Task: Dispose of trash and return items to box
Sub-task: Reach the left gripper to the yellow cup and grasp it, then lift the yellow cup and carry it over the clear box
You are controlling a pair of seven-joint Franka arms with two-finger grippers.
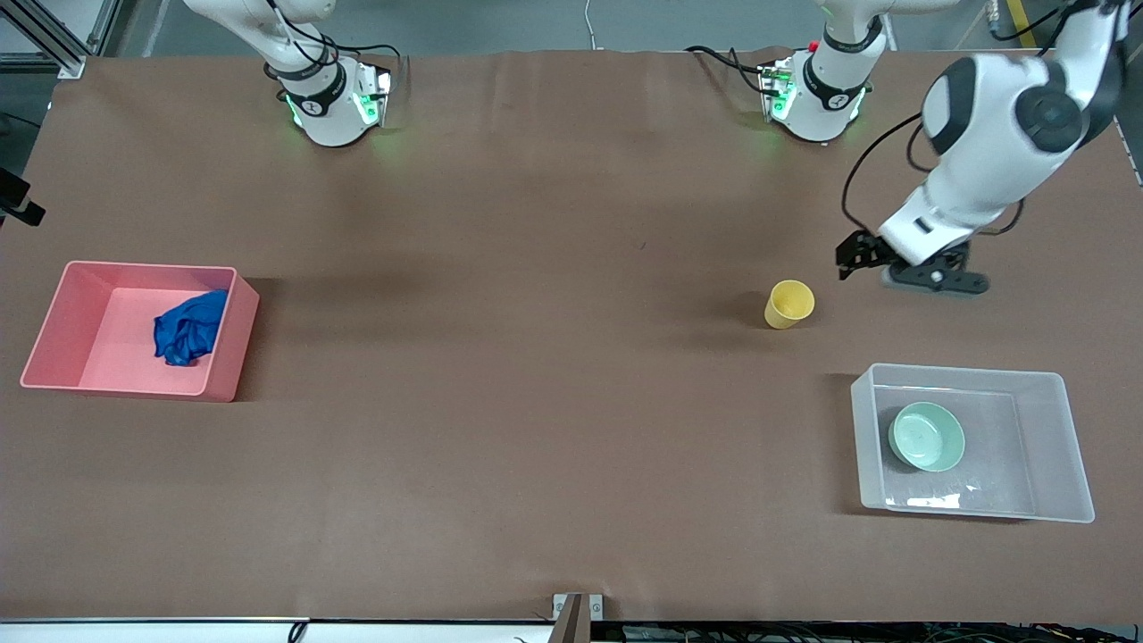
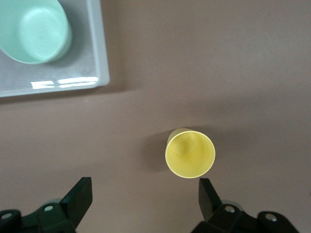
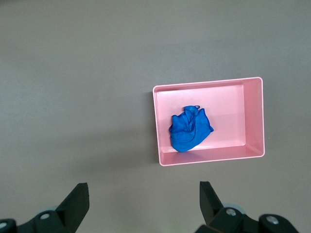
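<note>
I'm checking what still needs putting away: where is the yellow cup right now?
The yellow cup stands upright on the bare table toward the left arm's end, farther from the front camera than the clear box, beside the open left gripper.

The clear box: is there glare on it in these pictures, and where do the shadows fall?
Front view: a white glare patch lies on the clear box's floor at the edge nearest the camera, beside the mint-green bowl; the yellow cup and pink bin cast soft shadows on the table. Left wrist view: the same glare shows as bright streaks; the open left gripper is dark but sharp.
</note>
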